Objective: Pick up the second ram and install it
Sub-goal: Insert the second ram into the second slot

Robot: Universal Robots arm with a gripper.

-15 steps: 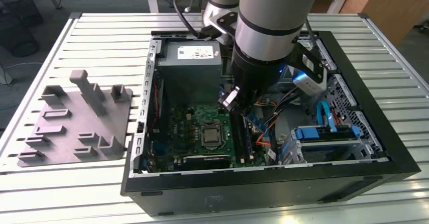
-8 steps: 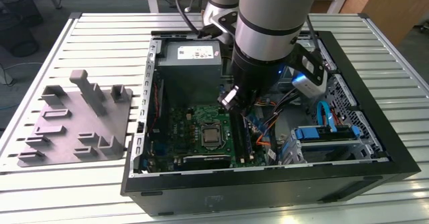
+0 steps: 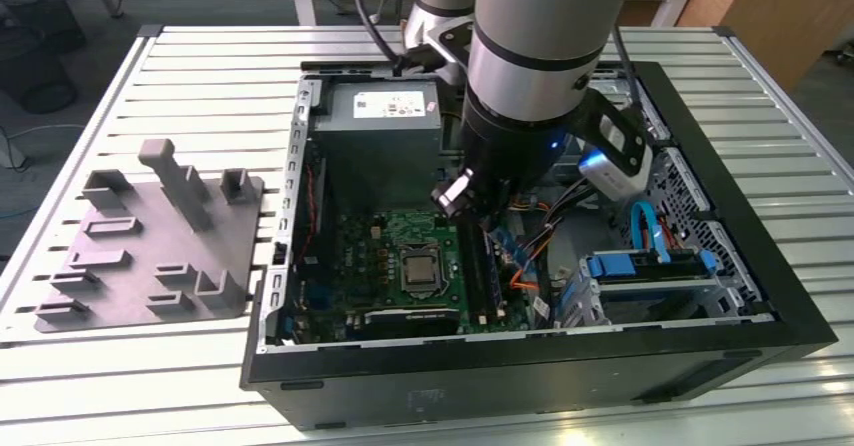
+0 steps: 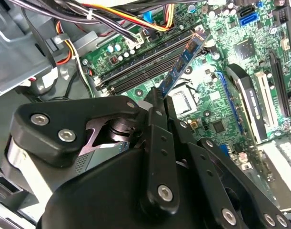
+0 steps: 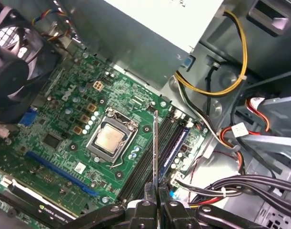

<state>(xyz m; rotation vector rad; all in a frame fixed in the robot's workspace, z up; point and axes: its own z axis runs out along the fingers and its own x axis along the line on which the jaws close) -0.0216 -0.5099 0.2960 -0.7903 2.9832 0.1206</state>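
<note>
My gripper (image 5: 156, 202) is shut on the second ram (image 5: 155, 148), a thin dark card seen edge-on in the first wrist view. In the second wrist view the ram (image 4: 182, 61) sticks out past the fingertips (image 4: 157, 98) and shows a blue-green face. It hangs above the motherboard's memory slots (image 5: 147, 160), apart from the board. Another stick (image 5: 176, 145) stands in the slot farthest from the socket. In the exterior view the gripper (image 3: 454, 196) is low inside the open computer case (image 3: 747, 256).
Cable bundles (image 5: 216, 88) run close beside the slots. The power supply (image 3: 380, 111) and a fan (image 5: 14, 62) flank the motherboard (image 3: 387, 266), with a graphics card (image 4: 252, 107) beyond the socket. A grey plastic fixture (image 3: 147, 241) with upright posts sits on the slatted table (image 3: 200, 56) at the exterior view's left.
</note>
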